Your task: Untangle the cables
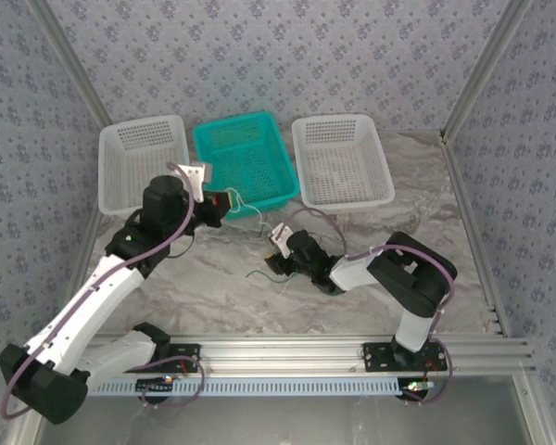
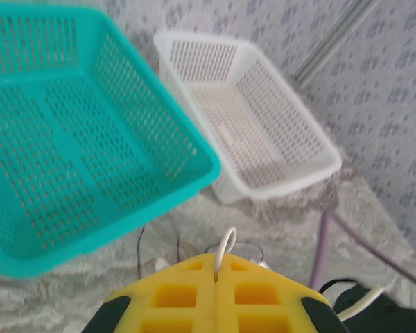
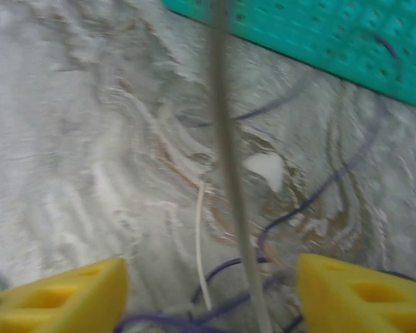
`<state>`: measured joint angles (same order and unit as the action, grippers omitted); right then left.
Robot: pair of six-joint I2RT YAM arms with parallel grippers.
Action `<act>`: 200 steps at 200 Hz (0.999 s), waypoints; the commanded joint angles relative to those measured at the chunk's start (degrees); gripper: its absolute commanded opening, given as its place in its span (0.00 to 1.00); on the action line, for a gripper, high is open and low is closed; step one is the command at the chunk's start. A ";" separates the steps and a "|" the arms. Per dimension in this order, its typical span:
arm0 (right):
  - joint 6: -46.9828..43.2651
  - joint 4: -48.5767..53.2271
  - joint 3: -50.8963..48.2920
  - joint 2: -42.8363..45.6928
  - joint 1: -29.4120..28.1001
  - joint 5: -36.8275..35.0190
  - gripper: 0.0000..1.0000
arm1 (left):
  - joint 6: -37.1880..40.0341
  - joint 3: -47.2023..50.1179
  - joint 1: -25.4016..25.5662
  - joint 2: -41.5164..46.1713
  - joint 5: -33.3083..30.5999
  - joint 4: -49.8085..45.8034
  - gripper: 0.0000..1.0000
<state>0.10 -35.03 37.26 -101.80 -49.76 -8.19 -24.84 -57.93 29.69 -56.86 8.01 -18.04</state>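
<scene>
Where the two arms are bolted to a ribbed aluminium rail (image 1: 352,350) at the near edge, a smooth table (image 1: 204,287) of veined grey marble pattern begins.

On it, in the middle, lies a loose tangle of cables (image 1: 271,271). They are hair-thin, limp strands, one greenish and curled flat on the table, with dark ones looping away toward the baskets. Overall the tangle runs from near right to far left, between the two grippers.

The right gripper (image 1: 280,241) sits low over the tangle. Its two yellow, waffle-moulded fingers (image 3: 55,300) stand wide apart and grip nothing. In the right wrist view, one pale grey strand (image 3: 225,139) runs straight from near to far between them, touching neither. One short white strand (image 3: 200,236) lies along the same line beside it. Blurred dark strands (image 3: 298,208) curve across the marble.

Farther off, the left gripper (image 1: 224,202) hangs just before the teal basket's front wall. Its yellow pads (image 2: 173,291) are pressed together, pinching one pale cable (image 2: 225,250) that arches up out of the seam.

Beyond stand three rectangular baskets of perforated plastic with rounded corners, side by side: a white basket (image 1: 120,190) on the left, a teal basket (image 1: 259,199) in the middle and a second white basket (image 1: 352,199) on the right.
</scene>
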 commanded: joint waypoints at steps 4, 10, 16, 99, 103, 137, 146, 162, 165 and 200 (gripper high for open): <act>0.50 -1.37 1.47 -1.38 0.36 -5.02 0.50 | 1.90 -9.53 -1.07 1.32 -5.08 -5.59 0.00; 1.10 -1.47 0.94 -1.38 0.31 -4.61 0.49 | 2.29 -11.45 -1.90 1.10 -5.72 -7.32 0.00; 1.56 -1.38 0.38 -1.32 0.20 -4.37 0.49 | 2.34 -13.26 -3.06 0.97 -6.08 -8.58 0.00; 9.34 1.30 -7.88 2.12 0.14 -4.34 0.51 | 2.22 -32.20 -20.72 -3.69 -1.83 -12.75 0.00; 9.66 1.41 -8.30 2.27 0.18 -4.57 0.51 | 2.02 -33.20 -21.46 -4.20 -1.09 -12.46 0.00; 12.01 1.20 -11.28 3.34 0.26 -5.53 0.67 | -0.60 -43.66 -28.38 -8.92 2.55 -11.57 0.00; 12.42 0.97 -11.89 3.77 0.25 -5.21 0.71 | -1.41 -46.96 -30.01 -10.80 4.62 -11.66 0.00; 12.51 0.95 -12.63 4.62 0.27 -4.47 0.69 | -1.75 -51.99 -30.80 -14.08 6.67 -12.23 0.00; 12.55 0.93 -12.72 4.80 0.26 -4.47 0.68 | -1.71 -52.82 -30.79 -14.62 6.90 -12.32 0.00; 13.30 1.05 -13.80 5.69 0.27 -3.90 0.70 | -0.84 -63.40 -33.67 -21.00 7.32 -15.21 0.00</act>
<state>11.09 -39.38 25.74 -96.01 -49.54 -11.84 -25.34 -114.72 -1.19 -74.56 12.97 -32.12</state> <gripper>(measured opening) 0.688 0.041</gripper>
